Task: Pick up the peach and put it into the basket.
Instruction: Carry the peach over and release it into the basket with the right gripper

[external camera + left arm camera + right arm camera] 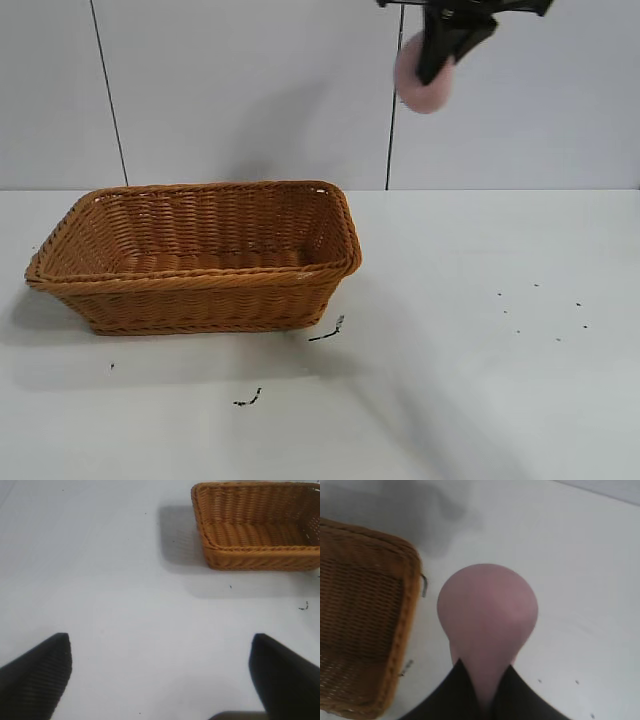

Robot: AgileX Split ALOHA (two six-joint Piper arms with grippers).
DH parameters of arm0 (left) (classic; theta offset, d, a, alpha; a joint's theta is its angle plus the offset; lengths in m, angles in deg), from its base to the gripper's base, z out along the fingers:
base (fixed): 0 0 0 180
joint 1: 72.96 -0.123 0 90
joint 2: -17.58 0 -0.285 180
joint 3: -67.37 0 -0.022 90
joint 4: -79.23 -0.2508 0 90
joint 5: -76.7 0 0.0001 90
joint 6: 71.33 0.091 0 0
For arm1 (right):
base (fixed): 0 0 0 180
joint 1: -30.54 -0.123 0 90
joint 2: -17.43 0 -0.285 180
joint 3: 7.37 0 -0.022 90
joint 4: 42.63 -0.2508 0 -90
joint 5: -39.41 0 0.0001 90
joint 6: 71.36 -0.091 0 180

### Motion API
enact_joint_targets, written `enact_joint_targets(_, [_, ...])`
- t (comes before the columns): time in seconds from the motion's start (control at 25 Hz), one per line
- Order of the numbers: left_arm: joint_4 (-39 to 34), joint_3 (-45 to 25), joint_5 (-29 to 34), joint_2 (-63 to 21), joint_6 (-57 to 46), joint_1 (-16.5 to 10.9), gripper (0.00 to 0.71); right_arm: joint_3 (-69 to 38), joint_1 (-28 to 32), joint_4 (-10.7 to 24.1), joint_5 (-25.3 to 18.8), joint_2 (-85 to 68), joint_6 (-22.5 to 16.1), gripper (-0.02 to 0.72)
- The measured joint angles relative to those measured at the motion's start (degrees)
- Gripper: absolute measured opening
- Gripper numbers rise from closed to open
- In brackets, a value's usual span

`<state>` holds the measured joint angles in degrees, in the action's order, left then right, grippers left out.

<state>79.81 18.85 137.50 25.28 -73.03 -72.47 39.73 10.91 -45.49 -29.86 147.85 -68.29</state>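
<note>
Right end effector (440,55) high in air, pinching one peach (424,75), off past basket's right end. One basket (195,255) sits on white counter (480,380). Grey wall (250,90) behind. Few dark specks (325,333) on counter near basket. Left end effector (160,672) spread wide above bare counter.

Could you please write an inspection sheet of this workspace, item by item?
Surface: white table, small dark specks.
Job's things: pale-pink rounded peach held high, right of the orange-brown woven wicker basket; nothing seen inside the basket.
Clutter: small black scraps on the table near the basket.
Grippers: right claw shut on peach; left claw open above the table.
Cables: nothing seen.
Surroundings: pale panelled wall.
</note>
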Motion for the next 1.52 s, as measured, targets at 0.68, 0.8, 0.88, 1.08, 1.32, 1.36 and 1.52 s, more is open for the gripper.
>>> enact_joint_targets(0.68, [0.0,0.0,0.0,0.0,0.0,0.0,0.693,5.2,-16.7,0.5,7.0,17.4,2.6,-0.017])
enact_joint_targets(0.8, [0.0,0.0,0.0,0.0,0.0,0.0,0.693,5.2,-16.7,1.3,8.2,20.1,2.6,-0.017])
enact_joint_targets(0.88, [0.0,0.0,0.0,0.0,0.0,0.0,0.693,5.2,-16.7,1.6,8.2,20.8,2.5,-0.017])
enact_joint_targets(1.08, [0.0,0.0,0.0,0.0,0.0,0.0,0.693,5.2,-16.7,1.5,7.8,20.7,2.4,0.209])
enact_joint_targets(1.32, [0.0,0.0,0.0,0.0,0.0,0.0,0.693,5.2,-16.7,2.6,6.4,19.2,2.4,0.659])
enact_joint_targets(1.36, [0.0,0.0,0.0,0.0,0.0,0.0,0.693,5.2,-16.7,2.9,6.2,18.3,2.4,0.673])
enact_joint_targets(1.52, [0.0,0.0,0.0,0.0,0.0,0.0,0.693,5.2,-16.7,2.9,5.9,13.0,2.4,0.688])
